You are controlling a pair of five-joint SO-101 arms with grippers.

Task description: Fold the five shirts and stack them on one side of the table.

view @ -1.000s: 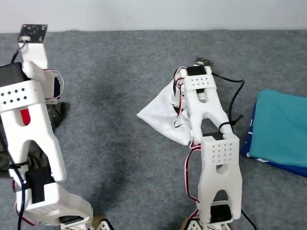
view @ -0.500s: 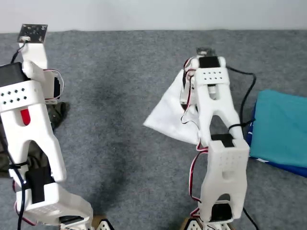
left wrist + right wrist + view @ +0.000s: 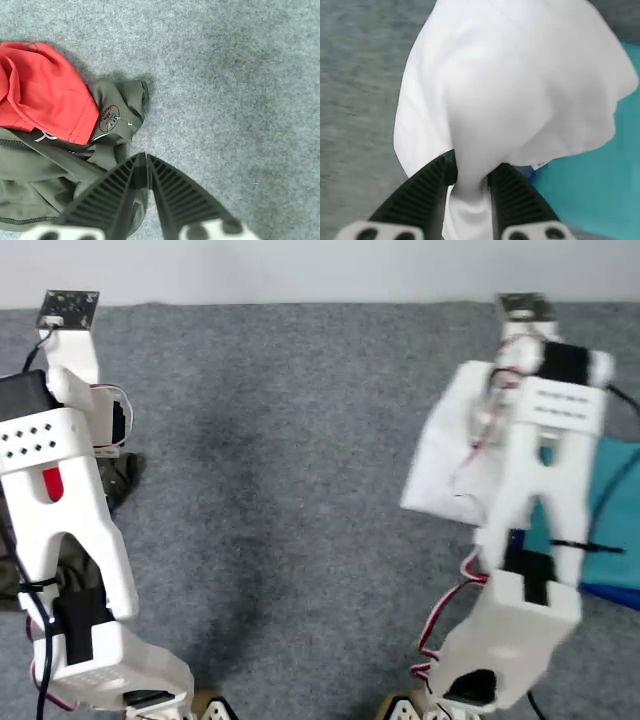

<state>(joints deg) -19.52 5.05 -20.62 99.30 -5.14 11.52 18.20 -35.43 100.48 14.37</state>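
Note:
My right gripper (image 3: 471, 176) is shut on a folded white shirt (image 3: 520, 95), which hangs from it in the right wrist view. From above, the white shirt (image 3: 445, 455) sits under the right arm at the table's right side, next to a folded teal shirt (image 3: 615, 510) lying on a dark blue one (image 3: 600, 590). My left gripper (image 3: 148, 170) is shut with nothing in it, over the edge of a crumpled olive shirt (image 3: 60, 170) with a red shirt (image 3: 45, 95) bunched on it. The olive shirt (image 3: 120, 480) peeks out beside the left arm.
Grey carpet-like table surface (image 3: 280, 470) spreads between the two arms. The far edge meets a pale wall (image 3: 300, 270). Red and black cables (image 3: 455, 590) trail along the right arm.
The right arm has swung to the right and away from the middle, carrying the white shirt toward the teal one. The left arm has kept still.

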